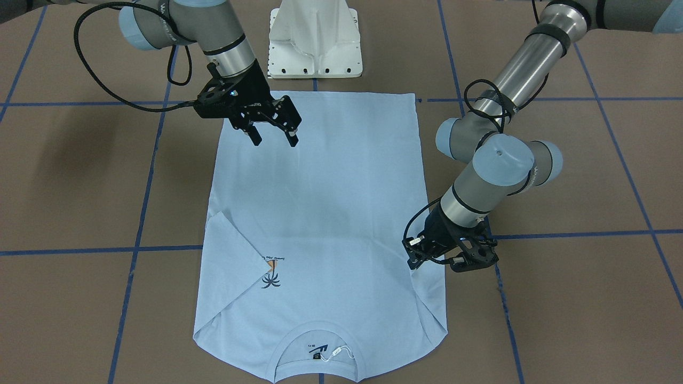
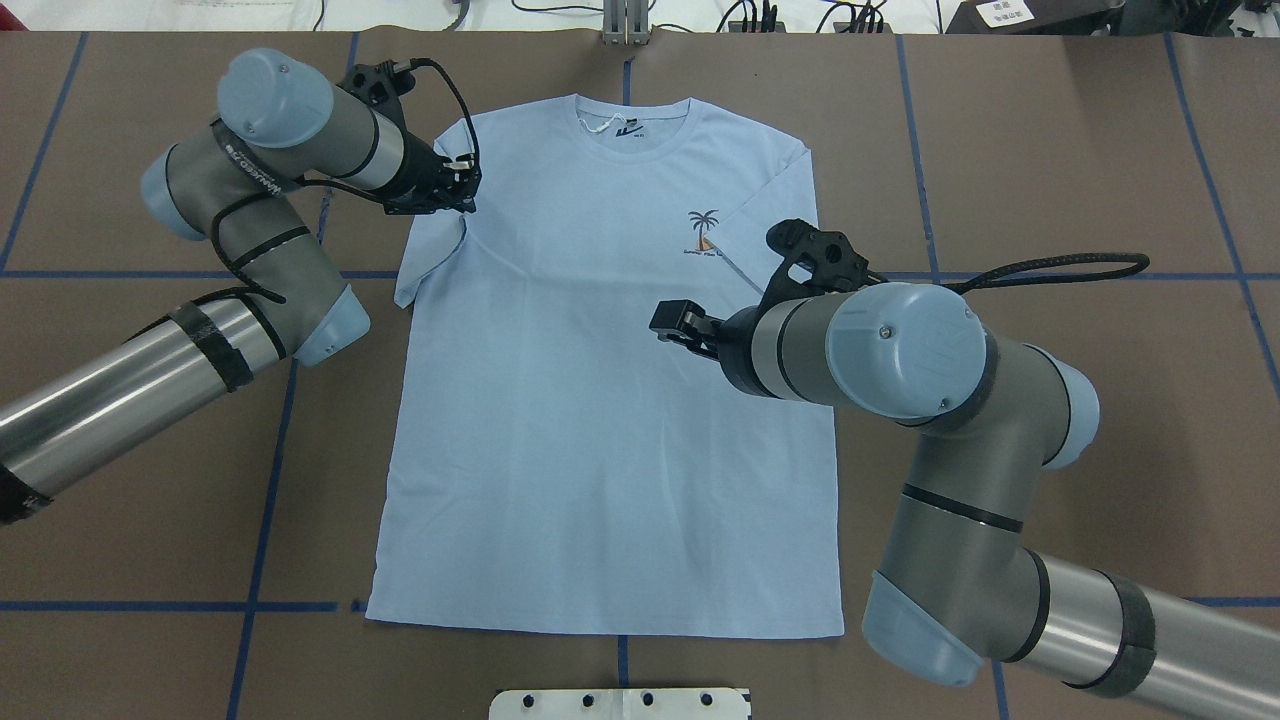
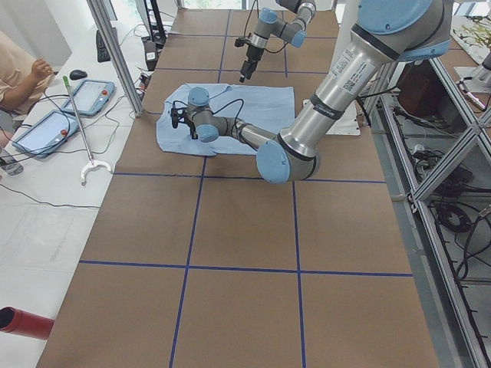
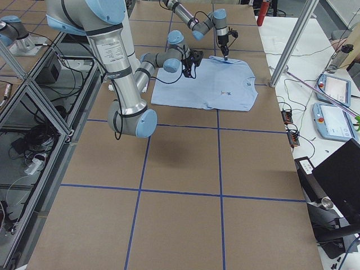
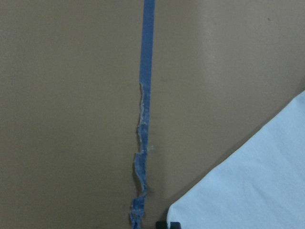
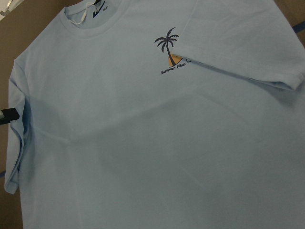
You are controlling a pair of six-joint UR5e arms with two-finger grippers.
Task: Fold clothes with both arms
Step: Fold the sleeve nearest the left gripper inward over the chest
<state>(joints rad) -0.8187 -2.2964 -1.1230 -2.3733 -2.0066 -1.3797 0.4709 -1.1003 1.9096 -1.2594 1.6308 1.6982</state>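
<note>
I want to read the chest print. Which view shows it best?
The right wrist-mounted view: the palm-tree print is large and sharp, its edge under the folded sleeve. Overhead and front-facing show it small; exterior right, a speck; the others, not at all.

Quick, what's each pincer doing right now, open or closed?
Left pincer: at the sleeve edge of the T-shirt; closed.
Right pincer: open, holding nothing, above the T-shirt.

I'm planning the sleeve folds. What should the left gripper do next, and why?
Probably keep the left gripper closed on the sleeve edge beneath it and fold it inward: the opposite sleeve lies folded onto the chest print, while this one lies unfolded alongside the body.
</note>
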